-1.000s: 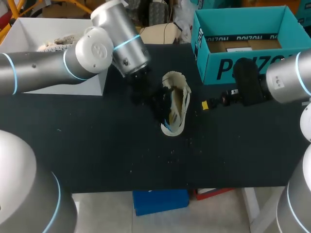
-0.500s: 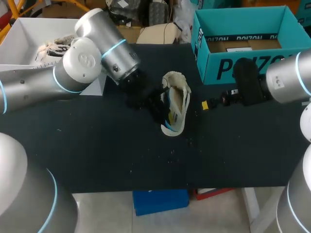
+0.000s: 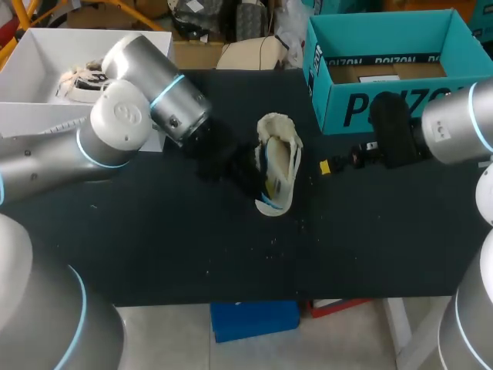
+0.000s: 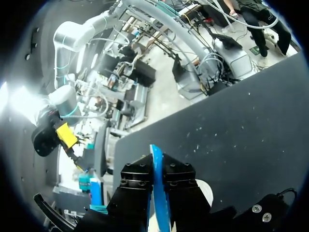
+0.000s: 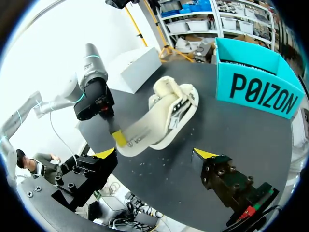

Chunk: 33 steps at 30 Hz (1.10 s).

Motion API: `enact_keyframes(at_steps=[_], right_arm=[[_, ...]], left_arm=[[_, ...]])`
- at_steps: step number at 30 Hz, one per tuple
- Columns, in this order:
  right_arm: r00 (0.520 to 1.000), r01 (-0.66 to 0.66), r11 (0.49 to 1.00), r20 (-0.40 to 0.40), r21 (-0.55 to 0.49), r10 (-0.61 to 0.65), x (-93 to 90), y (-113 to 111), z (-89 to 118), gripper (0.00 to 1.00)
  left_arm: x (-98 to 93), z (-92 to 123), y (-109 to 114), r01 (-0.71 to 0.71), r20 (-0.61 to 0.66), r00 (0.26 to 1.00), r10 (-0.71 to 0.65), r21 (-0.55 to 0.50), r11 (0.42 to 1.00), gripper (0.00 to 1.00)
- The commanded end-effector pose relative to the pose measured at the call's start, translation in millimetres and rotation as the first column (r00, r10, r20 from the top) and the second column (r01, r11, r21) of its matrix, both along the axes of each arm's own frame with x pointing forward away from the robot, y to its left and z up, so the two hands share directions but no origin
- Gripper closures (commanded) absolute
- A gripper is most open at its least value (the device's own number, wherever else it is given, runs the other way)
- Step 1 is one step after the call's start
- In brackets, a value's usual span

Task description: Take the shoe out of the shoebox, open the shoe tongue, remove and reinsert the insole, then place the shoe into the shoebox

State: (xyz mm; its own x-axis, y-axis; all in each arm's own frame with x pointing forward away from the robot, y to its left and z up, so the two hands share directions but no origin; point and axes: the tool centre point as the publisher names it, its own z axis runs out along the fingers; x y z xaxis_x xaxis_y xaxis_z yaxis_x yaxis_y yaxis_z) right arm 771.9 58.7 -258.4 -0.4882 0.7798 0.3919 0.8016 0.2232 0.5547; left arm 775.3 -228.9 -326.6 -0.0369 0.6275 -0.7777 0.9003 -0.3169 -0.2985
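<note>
The desk [image 3: 154, 247] is a flat matte black sheet, dusted with pale flecks that lie thickest around the shoe [image 3: 279, 158]. The shoe lies on the bare desk near the middle, outside the shoebox [image 3: 370, 108] and apart from it. Its toe points to the far edge. It is cream and soft-looking, with a rumpled upper and a smooth, pale rounded sole rim.

The shoebox is teal card with large black print on its wall. It stands open at the far right corner with a brown card insert lying inside. A plain white box [image 3: 46, 127] sits at the far left, holding another pale shoe [image 3: 81, 77].

The left pincer [image 4: 157, 174] is at the shoe's left side. Its black fingers are pressed together on a thin blue sheet seen edge-on, the insole [image 4: 154, 151].

The right pincer [image 5: 154, 153] hangs over the desk to the shoe's right, near the shoebox's front wall. Its yellow tips are spread wide and hold nothing.
</note>
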Motion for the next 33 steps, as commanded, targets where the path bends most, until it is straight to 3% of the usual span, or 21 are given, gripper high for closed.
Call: enact_keyframes(at_steps=[1, 12, 23, 29, 33], right_arm=[[1.000, 0.001, 1.000, -0.001, -0.002, -0.001, 0.3, 1, 0, 0.00], [1.000, 0.001, 1.000, -0.001, -0.002, -0.001, 0.3, 1, 0, 0.00], [1.000, 0.001, 1.000, -0.001, -0.002, -0.001, 0.3, 1, 0, 0.00], [1.000, 0.001, 1.000, -0.001, -0.002, -0.001, 0.3, 1, 0, 0.00], [1.000, 0.001, 1.000, -0.001, -0.002, -0.001, 0.3, 1, 0, 0.00]], left_arm=[[10.4, 3, -1, 0.012, 0.004, 1.000, -0.012, -0.008, 1.000, 1.00], [1.4, 15, 2, 0.082, -0.048, 0.995, -0.085, -0.068, 0.994, 1.00], [-19.2, 7, 6, 0.064, -0.104, 0.992, -0.074, -0.102, 0.993, 1.00], [-16.4, 6, 10, 0.080, -0.115, 0.989, -0.091, -0.100, 0.992, 1.00], [-6.3, 9, 14, 0.135, -0.086, 0.987, -0.139, -0.045, 0.990, 1.00]])
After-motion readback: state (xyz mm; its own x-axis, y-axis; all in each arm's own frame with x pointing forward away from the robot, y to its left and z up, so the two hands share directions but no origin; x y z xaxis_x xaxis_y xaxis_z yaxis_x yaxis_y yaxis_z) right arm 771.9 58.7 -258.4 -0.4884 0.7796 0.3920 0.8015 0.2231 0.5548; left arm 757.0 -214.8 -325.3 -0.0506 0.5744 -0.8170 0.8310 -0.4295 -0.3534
